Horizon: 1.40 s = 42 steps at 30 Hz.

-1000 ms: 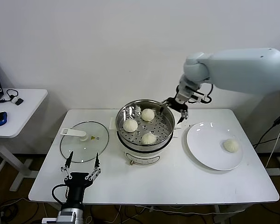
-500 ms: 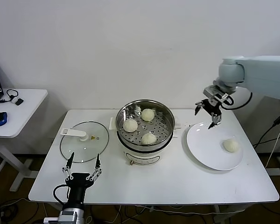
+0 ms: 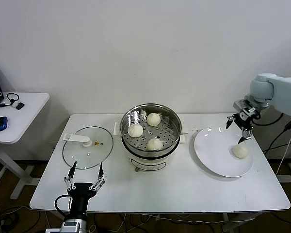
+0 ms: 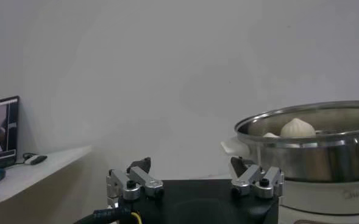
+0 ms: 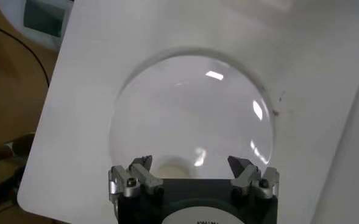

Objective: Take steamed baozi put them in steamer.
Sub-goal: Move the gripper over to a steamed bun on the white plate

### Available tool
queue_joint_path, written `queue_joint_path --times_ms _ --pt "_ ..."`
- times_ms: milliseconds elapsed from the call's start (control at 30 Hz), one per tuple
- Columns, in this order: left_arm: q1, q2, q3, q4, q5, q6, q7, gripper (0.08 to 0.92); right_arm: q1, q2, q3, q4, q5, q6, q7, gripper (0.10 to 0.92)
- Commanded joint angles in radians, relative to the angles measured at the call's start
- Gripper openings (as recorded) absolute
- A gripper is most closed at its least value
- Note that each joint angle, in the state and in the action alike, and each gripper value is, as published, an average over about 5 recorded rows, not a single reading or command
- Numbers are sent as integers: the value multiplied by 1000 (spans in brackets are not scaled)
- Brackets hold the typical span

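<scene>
the steamer (image 3: 152,133) stands in the middle of the white table (image 3: 184,189): a round, shiny steel pot on a white base with small side handles. inside it a flat tray full of little holes carries three buns (image 3: 153,119), soft, matte, cream-white and round with pinched tops, spaced apart from one another. in my left wrist view the same pot (image 4: 313,149) shows its polished wall, with one bun (image 4: 297,128) peeking over the rim.

to the right of the pot lies a round white plate (image 3: 213,153), smooth and glossy. on it sits the fourth bun (image 3: 240,151), alone, toward the plate's right side. my right wrist view looks straight down on that plate (image 5: 191,115), bright glints on its glaze, and the bun there is mostly hidden behind my own fingers.

my right gripper (image 3: 236,127) hangs in the air above the far right edge of the plate, just above and behind the fourth bun, not touching it. its jaws are spread wide and hold nothing; the right wrist view shows the two dark fingertips (image 5: 141,163) well apart.

to the left of the pot a flat round glass lid (image 3: 87,147) with a white handle lies on the table. my left gripper (image 3: 84,174) waits raised at the near edge of the table, just in front of the lid, jaws parted and empty.
</scene>
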Motion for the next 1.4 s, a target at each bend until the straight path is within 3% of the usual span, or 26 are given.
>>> queue_joint_path --times_ms 33,567,800,1400 --pt "10 -22 1 -5 11 0 0 823 -240 -92 230 -142 -175 25 -26 823" --pt "23 -27 0 0 23 -6 -2 823 -429 -22 477 -354 -286 79 -42 823" --pt "20 -25 -3 10 23 -5 -2 823 -441 28 430 -430 -251 91 -25 823" --pt "8 -20 -6 25 14 -5 0 823 -537 93 541 -518 -285 98 -9 823"
